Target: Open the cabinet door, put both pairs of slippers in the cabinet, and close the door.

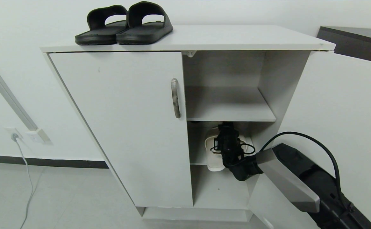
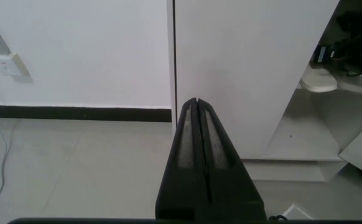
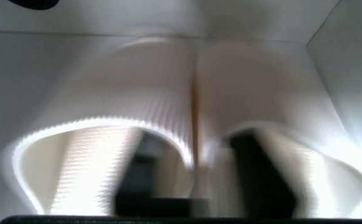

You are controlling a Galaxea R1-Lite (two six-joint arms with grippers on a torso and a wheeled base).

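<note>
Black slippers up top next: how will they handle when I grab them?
Probably light and somewhat bendy: the black slippers look like moulded foam. Their arched straps may squash when pinched. Flat soles on the cabinet top should slide, not roll.

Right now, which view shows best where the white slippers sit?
The head view: the white slippers lie on the lower shelf, partly behind the right arm. The left wrist view catches their near ends; the right wrist view, their straps close up.

Black slippers [image 1: 124, 27] sit side by side atop the white cabinet [image 1: 236, 36], its right door [image 1: 341, 127] open, white slippers [image 1: 212, 154] on its middle shelf [image 1: 198, 159].
</note>
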